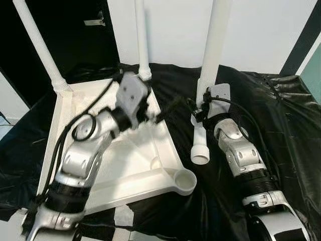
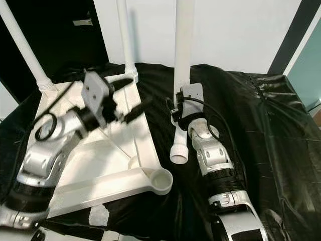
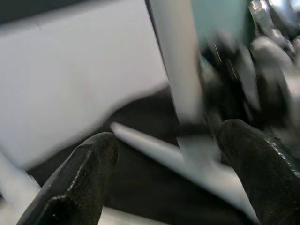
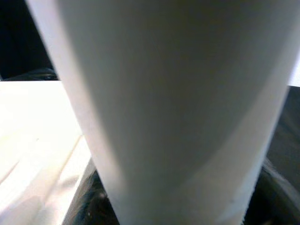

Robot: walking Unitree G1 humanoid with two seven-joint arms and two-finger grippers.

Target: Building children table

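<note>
Left eye view, white plastic upturned tabletop on black plastic sheet, right gripper clamped around loose white tubular table leg beside tabletop's right edge, left gripper fingers spread, above far right corner.

A white wall is being seen at the back, with a dark doorway lying to its left and a teal panel edged by a black strip at the right. The work table is being covered by a crinkled black sheet.
</note>
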